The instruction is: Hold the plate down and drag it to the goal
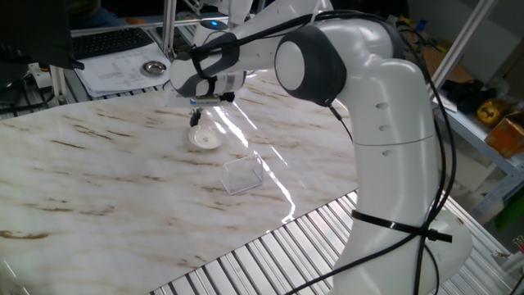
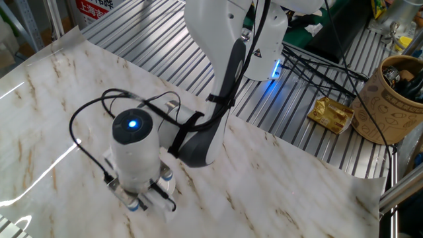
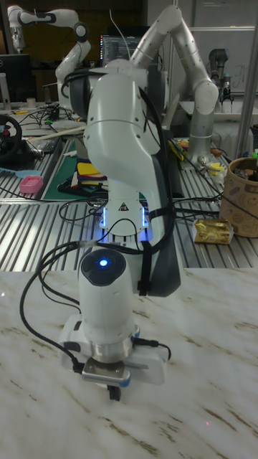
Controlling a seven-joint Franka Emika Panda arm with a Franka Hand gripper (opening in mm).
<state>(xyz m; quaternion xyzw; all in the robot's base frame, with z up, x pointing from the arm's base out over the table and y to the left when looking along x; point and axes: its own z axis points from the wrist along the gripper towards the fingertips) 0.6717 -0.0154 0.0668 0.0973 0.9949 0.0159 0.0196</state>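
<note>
White arm bent low, end effector [image 1: 195, 120] on plate [image 1: 205, 138]

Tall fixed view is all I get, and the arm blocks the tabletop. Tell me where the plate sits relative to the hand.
Observer: In one fixed view the plate lies on the marble table directly under the hand, whose tip appears to touch the plate's far edge.
Operator: Give me the goal's position.
Observer: The goal is a clear plastic stand nearer the table's front edge, down and right of the plate in that view.
Operator: Say whether they overlap.
Observer: No, a strip of bare marble separates the plate from the goal.
</note>
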